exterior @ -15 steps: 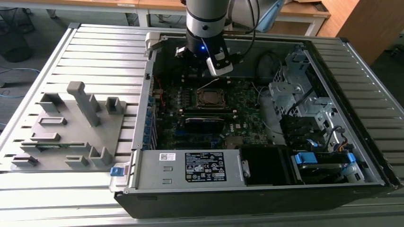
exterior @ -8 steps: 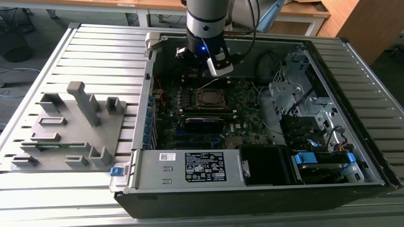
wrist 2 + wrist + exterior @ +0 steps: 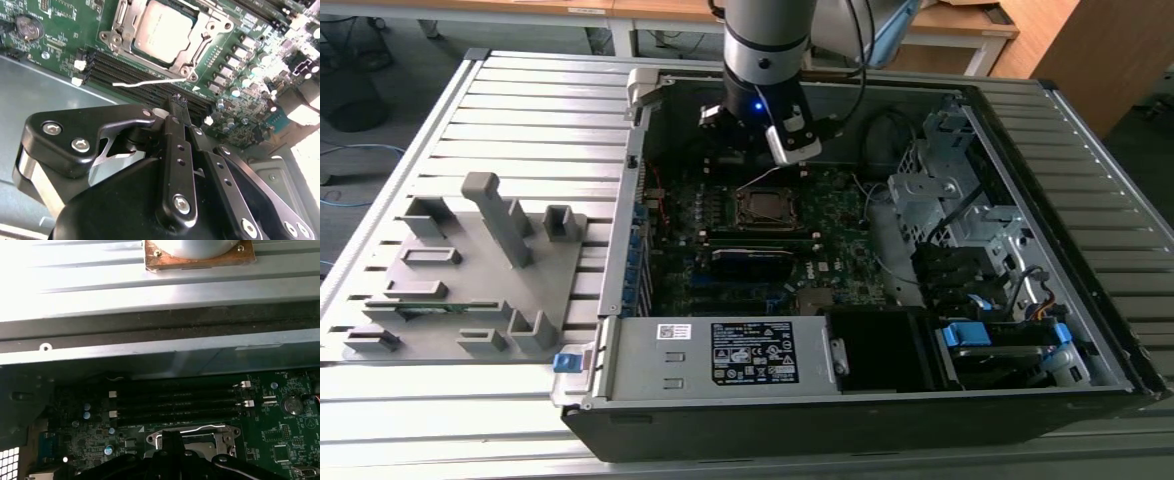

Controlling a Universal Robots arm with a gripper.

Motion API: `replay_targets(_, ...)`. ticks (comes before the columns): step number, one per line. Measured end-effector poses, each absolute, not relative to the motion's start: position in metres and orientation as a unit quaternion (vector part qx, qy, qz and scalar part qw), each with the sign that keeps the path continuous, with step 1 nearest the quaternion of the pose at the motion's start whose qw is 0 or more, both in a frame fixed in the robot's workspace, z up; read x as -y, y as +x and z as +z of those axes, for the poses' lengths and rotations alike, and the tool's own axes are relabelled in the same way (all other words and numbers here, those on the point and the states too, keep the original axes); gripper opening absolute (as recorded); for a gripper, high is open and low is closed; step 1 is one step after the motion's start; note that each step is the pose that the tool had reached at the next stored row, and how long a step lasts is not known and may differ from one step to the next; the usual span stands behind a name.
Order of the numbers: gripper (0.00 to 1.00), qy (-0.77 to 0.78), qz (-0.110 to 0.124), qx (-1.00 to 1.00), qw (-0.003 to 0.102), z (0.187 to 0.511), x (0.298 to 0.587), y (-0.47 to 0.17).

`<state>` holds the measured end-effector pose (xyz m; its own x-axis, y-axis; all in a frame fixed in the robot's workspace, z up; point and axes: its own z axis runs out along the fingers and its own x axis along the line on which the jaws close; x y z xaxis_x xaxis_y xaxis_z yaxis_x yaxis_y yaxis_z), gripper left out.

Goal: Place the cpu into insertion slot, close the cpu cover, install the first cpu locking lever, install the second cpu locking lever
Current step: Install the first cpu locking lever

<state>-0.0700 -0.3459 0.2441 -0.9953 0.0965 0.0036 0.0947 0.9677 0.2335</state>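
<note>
Tool (image 3: 178, 101) with fingers pressed together, holding nothing, above the memory slots (image 3: 125, 70), near a thin lever (image 3: 145, 82), cpu (image 3: 162, 30) lying in the insertion slot (image 3: 111, 39), cpu cover (image 3: 204, 41) around it.

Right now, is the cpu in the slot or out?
In: the cpu lies flat, its silvery top framed by the cover.
</note>
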Motion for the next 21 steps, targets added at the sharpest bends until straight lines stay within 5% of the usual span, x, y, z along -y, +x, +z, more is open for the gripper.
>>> replay_targets(21,0.11,0.048,0.094,-0.994,0.005,0.232,0.329,-0.051)
